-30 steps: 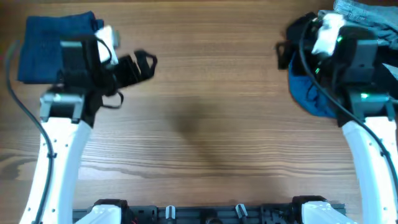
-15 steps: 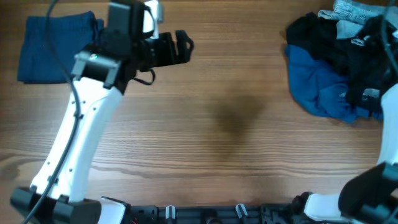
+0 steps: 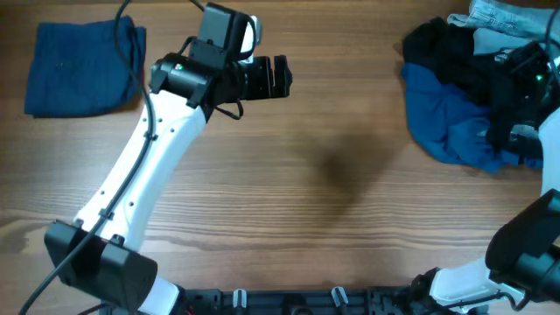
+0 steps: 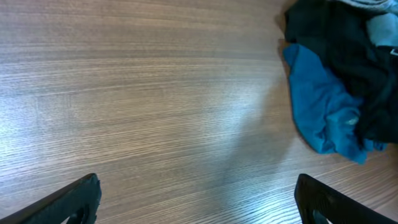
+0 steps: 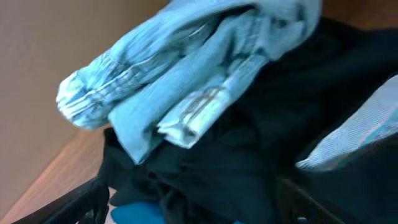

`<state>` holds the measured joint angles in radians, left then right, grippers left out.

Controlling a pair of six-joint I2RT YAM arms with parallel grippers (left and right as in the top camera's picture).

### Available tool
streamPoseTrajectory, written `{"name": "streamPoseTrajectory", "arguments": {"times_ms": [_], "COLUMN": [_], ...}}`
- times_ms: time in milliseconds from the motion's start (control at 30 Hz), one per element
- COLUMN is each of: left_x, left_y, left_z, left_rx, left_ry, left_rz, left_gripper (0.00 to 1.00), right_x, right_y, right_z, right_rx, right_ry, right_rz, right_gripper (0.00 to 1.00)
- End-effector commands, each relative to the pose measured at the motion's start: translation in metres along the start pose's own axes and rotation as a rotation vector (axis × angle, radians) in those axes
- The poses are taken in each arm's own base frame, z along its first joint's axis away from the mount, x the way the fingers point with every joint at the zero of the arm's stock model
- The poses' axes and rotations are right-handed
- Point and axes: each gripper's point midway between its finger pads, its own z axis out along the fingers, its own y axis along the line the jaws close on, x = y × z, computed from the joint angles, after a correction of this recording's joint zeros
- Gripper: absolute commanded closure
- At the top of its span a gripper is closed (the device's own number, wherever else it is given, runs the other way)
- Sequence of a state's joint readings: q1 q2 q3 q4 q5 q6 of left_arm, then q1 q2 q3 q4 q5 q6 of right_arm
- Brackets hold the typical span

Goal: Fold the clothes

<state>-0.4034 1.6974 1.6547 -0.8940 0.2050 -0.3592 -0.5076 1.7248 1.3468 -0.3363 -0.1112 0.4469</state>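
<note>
Clothes pile [image 3: 455, 122] is sitting at 2 o'clock; right gripper [image 5: 196, 200] is now dropping into it, jaws apart over black fabric [image 5: 205, 155]. Left gripper [image 3: 280, 77] is swinging away from the folded blue piece [image 3: 79, 68] at 10, jaws wide, empty. Next garment's probably up.

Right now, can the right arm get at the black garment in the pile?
Probably yes. The right gripper hangs over the black garment with its jaws apart and nothing between it and the fabric. The pale-blue denim drapes over the garment's upper part, so a grab may catch both.
</note>
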Motion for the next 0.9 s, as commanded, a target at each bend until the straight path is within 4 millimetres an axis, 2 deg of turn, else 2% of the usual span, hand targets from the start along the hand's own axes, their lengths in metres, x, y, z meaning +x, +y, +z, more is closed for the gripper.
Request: {"name": "streamPoseTrajectory", "arguments": {"times_ms": [0,167,300,400,500,567,633,700,733,767,867], "left_x": [-0.001,-0.001,-0.002,-0.003,-0.004,-0.004,-0.004,-0.004,-0.004,-0.004,-0.004], "left_y": [0.000,0.001,0.002,0.001,0.001,0.001,0.001,0.001,0.001,0.001,0.001], "left_z": [0.006,0.006,0.006,0.006,0.006,0.006,0.006,0.006,0.006,0.006,0.006], "left_rx": [-0.015,-0.016,-0.022,-0.020,-0.018,-0.019,-0.019,-0.019,-0.019,-0.018,-0.018], "left_ry": [0.002,0.004,-0.002,-0.006,-0.010,-0.010,-0.010,-0.010,-0.009,-0.009,-0.009], "left_rz": [0.020,0.020,0.020,0.021,0.022,0.022,0.022,0.022,0.021,0.021,0.021], "left_gripper": [0.00,0.00,0.00,0.00,0.00,0.00,0.00,0.00,0.00,0.00,0.00], "right_x": [-0.007,0.000,0.021,0.038,0.046,0.047,0.044,0.037,0.031,0.027,0.010], "right_y": [-0.020,-0.051,-0.085,-0.099,-0.105,-0.108,-0.108,-0.104,-0.101,-0.098,-0.071], "right_z": [0.003,0.006,0.018,0.030,0.040,0.045,0.046,0.046,0.042,0.039,0.022], "right_rx": [0.040,0.108,0.187,0.219,0.229,0.237,0.235,0.222,0.215,0.208,0.099], "right_ry": [-0.012,0.035,0.125,0.182,0.202,0.201,0.187,0.162,0.143,0.131,0.091], "right_rz": [-0.060,-0.068,-0.029,-0.017,-0.021,-0.022,-0.023,-0.025,-0.027,-0.018,-0.004], "right_gripper": [0.16,0.18,0.17,0.17,0.18,0.28,0.57,0.72,0.87,0.96,0.96]}}
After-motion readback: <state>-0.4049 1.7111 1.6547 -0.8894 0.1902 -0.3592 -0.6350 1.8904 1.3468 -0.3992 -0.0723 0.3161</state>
